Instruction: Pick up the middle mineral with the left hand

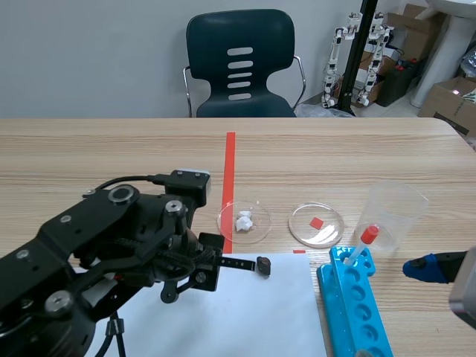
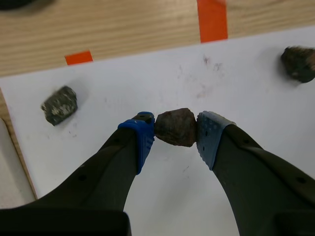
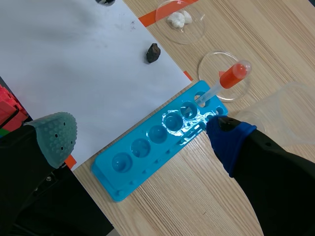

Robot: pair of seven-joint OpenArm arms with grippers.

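In the left wrist view the middle mineral [image 2: 175,127], a brownish rough stone, is pressed between my left gripper's [image 2: 175,133] blue pads over the white paper [image 2: 236,88]. A grey speckled mineral [image 2: 59,104] lies to one side of it and a dark mineral [image 2: 299,63] to the other. In the scene view my left arm [image 1: 134,238] covers the gripped stone; only the dark mineral [image 1: 263,265] shows on the paper [image 1: 245,312]. My right gripper [image 3: 140,137] stands open above the blue rack [image 3: 162,142], with nothing between its fingers; its blue pad [image 1: 425,268] shows at the right.
Two clear dishes stand past the paper, one with white bits [image 1: 244,221] and one with a red chip [image 1: 316,223]. The rack [image 1: 355,305] holds a red-bulbed dropper [image 1: 363,242]. A clear plastic cup [image 1: 394,212] stands beside it. A chair [image 1: 239,67] is behind the table.
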